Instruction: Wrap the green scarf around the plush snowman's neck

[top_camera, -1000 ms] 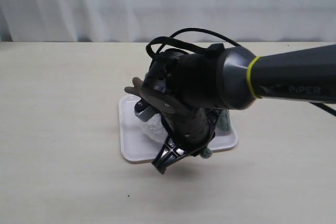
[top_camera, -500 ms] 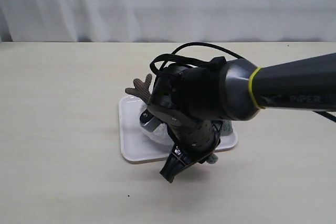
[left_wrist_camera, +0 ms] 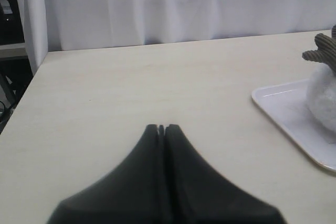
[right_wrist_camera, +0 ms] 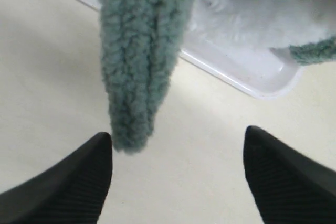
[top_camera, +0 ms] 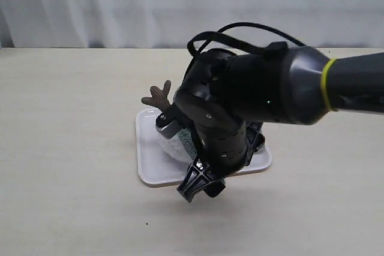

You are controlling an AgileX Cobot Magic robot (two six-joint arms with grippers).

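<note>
Green scarf [right_wrist_camera: 137, 56], tip dangling, seemingly pointing downward

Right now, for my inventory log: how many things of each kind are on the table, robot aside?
Fluffy white plush snowman: 1
Fuzzy grey-green knit scarf: 1
White rectangular tray: 1
Total: 3

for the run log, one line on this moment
right gripper: open | green scarf: end past tray edge, beside one fingertip | plush snowman: on tray | left gripper: shut, empty
</note>
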